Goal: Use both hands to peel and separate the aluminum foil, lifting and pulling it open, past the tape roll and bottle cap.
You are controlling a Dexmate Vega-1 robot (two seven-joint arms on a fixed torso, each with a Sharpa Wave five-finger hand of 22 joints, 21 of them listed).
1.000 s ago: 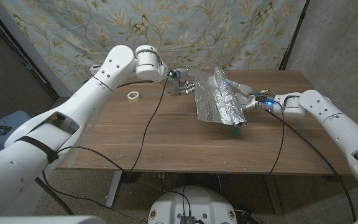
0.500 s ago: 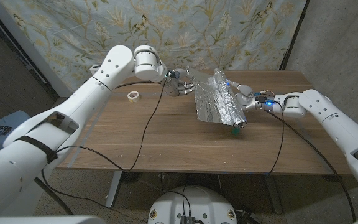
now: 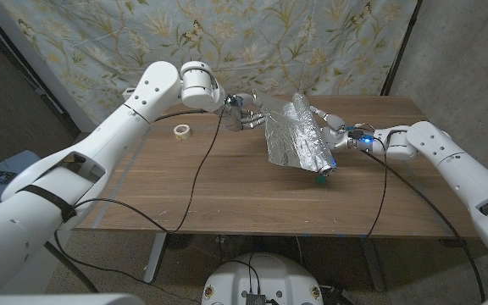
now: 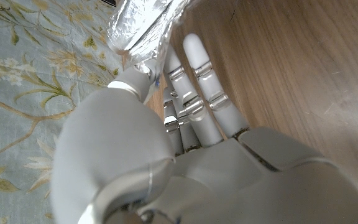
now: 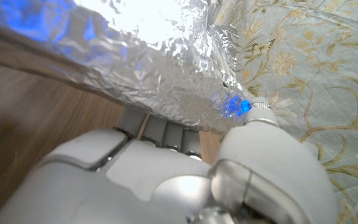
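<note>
A crumpled sheet of aluminum foil (image 3: 297, 137) hangs over the table's far middle, held up between both hands. My left hand (image 3: 245, 113) pinches its left edge; in the left wrist view the thumb and fingertips (image 4: 190, 48) close on the foil (image 4: 143, 23). Gripping the foil's right edge is my right hand (image 3: 335, 132), and the right wrist view has that hand (image 5: 166, 177) under the foil (image 5: 148, 59), thumb pressed to it. A white tape roll (image 3: 182, 130) lies left of the foil. A green bottle cap (image 3: 320, 179) sits under the foil's lower right corner.
The wooden table (image 3: 227, 199) has bare boards in front of the foil. A floral cloth (image 3: 227, 42) hangs behind it. Black cables (image 3: 202, 169) cross the tabletop from each wrist.
My left wrist has drawn very slightly to the left. The foil, the right hand, the tape roll and the cap stay where they were.
</note>
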